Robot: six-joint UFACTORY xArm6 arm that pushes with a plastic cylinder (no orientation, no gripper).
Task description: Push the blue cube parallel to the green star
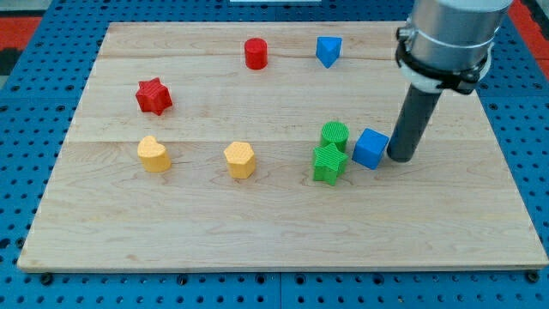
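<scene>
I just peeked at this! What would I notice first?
The big dark rod on the view's right, my tip pressed against the blue cube. Left of the cube sit a green star and a green cylinder, close together.

cube [371, 148] betw star [329, 163] at left & tip [400, 158] at right.

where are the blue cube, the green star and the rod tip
blue cube [371, 148], camera view, middle of its front face
green star [328, 163], camera view, its top face
my tip [400, 158], camera view, rod's very bottom end
</scene>
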